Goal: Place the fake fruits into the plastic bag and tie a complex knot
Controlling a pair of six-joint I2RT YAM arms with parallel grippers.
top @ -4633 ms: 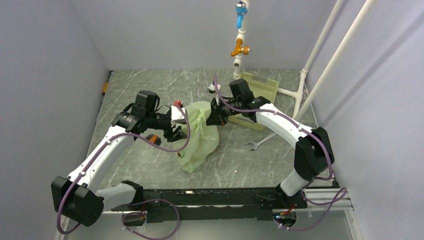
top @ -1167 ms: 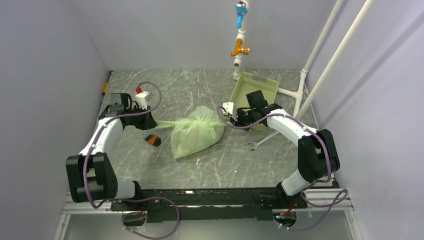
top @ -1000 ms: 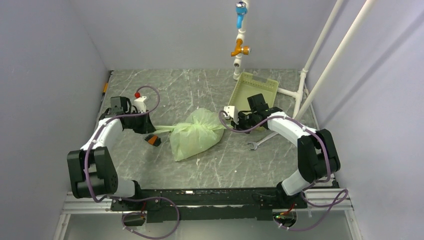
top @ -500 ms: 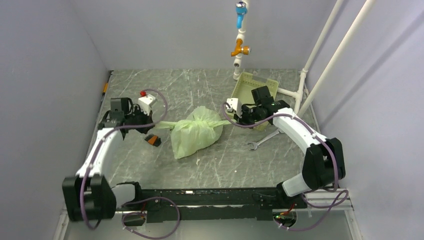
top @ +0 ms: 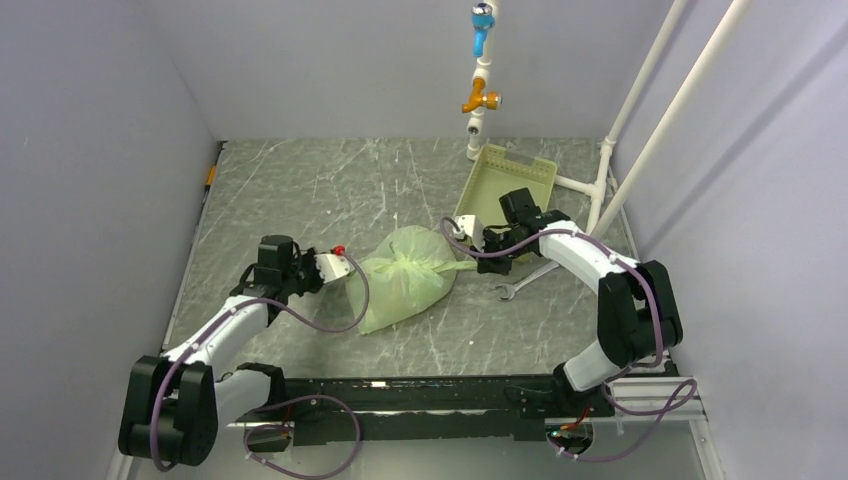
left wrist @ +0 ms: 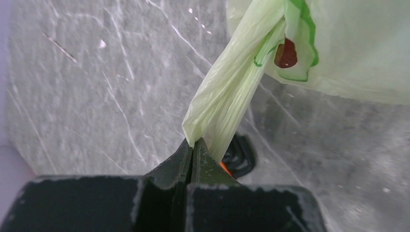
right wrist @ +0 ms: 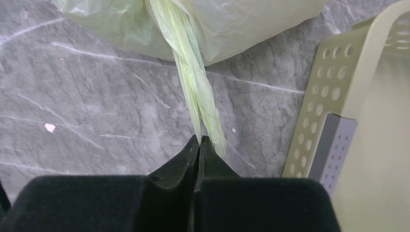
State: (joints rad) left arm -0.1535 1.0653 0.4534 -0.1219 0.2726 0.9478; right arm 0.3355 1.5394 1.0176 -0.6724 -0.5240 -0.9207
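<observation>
The pale yellow-green plastic bag [top: 405, 278] lies bulging in the middle of the table, its mouth gathered. My left gripper [top: 346, 277] is at its left side, shut on a bunched handle strip [left wrist: 232, 92] at the fingertips [left wrist: 192, 143]. My right gripper [top: 479, 256] is at the bag's right side, shut on the other twisted handle strip [right wrist: 193, 87] that runs up to the bag body [right wrist: 217, 24]. The fake fruits are hidden; only a dark red patch [left wrist: 286, 53] shows through the film.
A pale green perforated tray [top: 512, 178] leans behind the right gripper, its wall close by [right wrist: 338, 92]. A steel wrench [top: 520, 281] lies right of the bag. An orange-and-black block [left wrist: 237, 158] sits under the left handle strip. White pipes [top: 625, 130] and taps [top: 481, 100] stand at the back.
My left gripper has swung from the far left inward and nearer, right up to the bag, slackening its handle strip. The bag shifted slightly right. The right gripper dropped a little toward the bag.
</observation>
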